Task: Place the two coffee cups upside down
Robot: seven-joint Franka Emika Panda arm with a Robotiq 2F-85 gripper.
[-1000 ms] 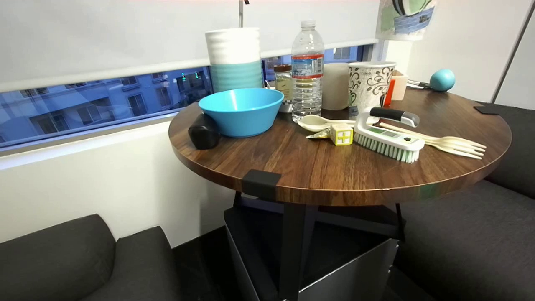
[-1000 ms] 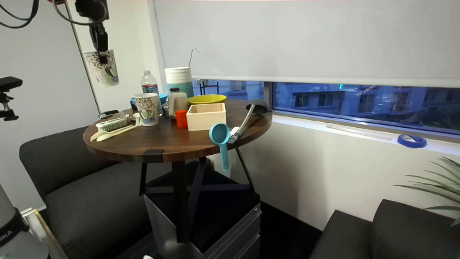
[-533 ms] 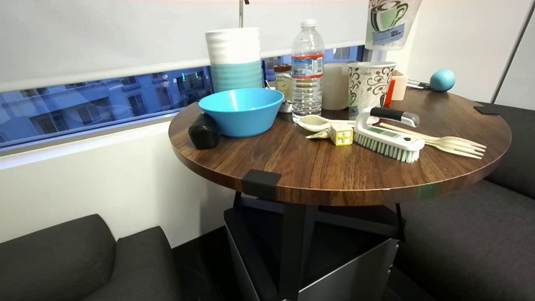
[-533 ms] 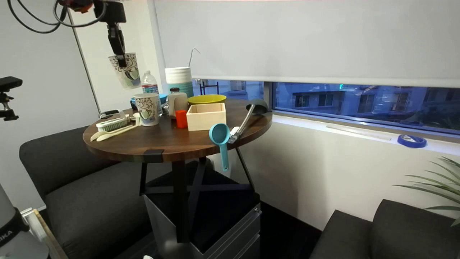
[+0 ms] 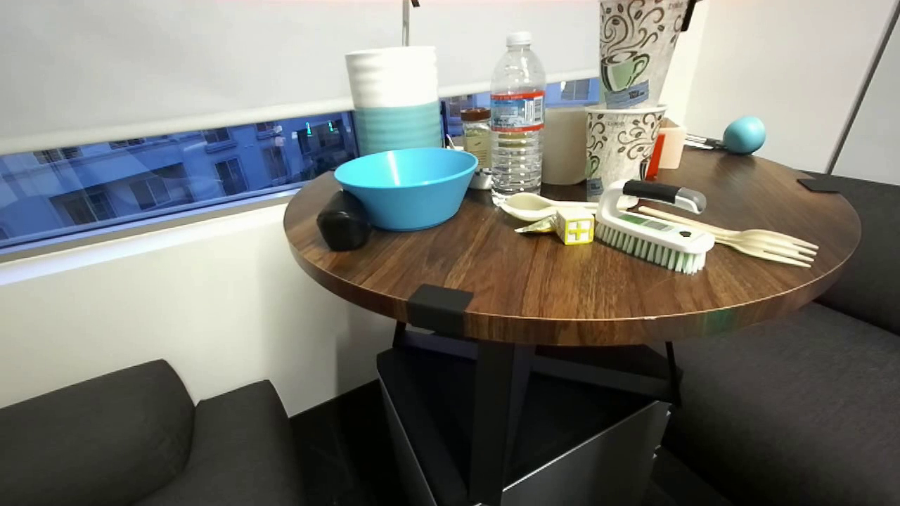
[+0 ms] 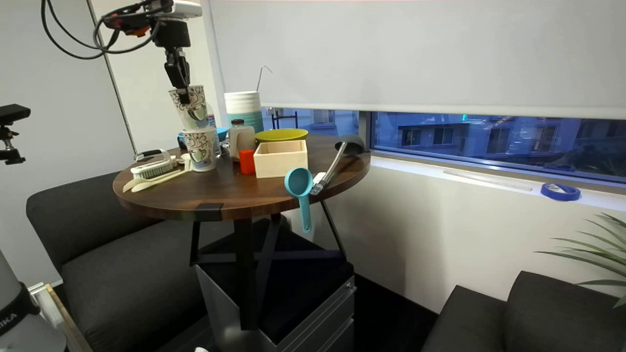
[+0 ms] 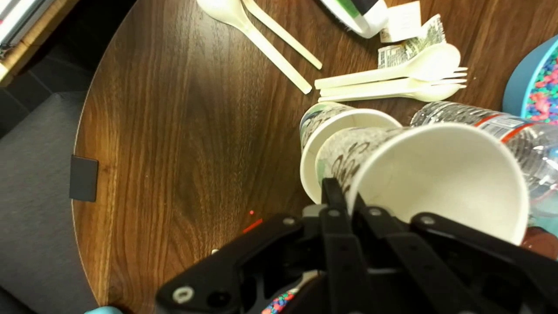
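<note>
Wrist view: pincer clamped on upper cup above lower cup, both mouth-up; you've got two flips left.

Wrist vw | free: tbl L of lwr cup | obst: btl, cutlery nr

And we're in an exterior view, on the counter: there's the blue bowl, black object at its eight o'clock, plastic bottle at its two! From the bottle, scrub brush at four, pale cutlery at the brush's three. In an exterior view, the wooden box: red piece at nine, yellow dish at twelve, teal scoop at five!
</note>
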